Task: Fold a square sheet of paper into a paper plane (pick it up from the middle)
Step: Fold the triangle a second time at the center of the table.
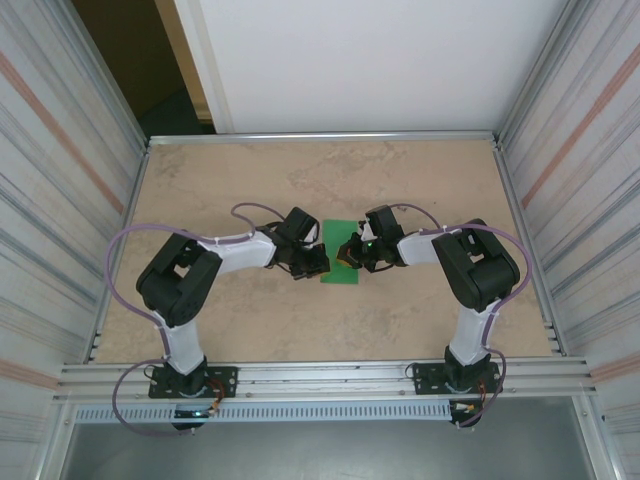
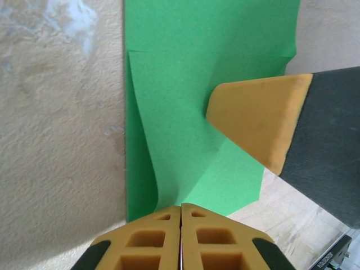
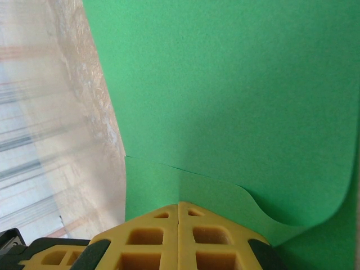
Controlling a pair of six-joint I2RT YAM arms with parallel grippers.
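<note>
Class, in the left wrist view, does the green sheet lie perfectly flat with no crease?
No, the square sheet of paper shows a crease line across it and a flap lifting up to the left gripper.

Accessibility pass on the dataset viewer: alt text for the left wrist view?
Green paper, creased and partly lifted, lies on a beige table; the left gripper, jaws shut, pinches its near edge, while the right gripper meets the sheet mid-fold with its tip.

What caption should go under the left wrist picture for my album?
Left gripper pinches green paper; right gripper presses it.
</note>
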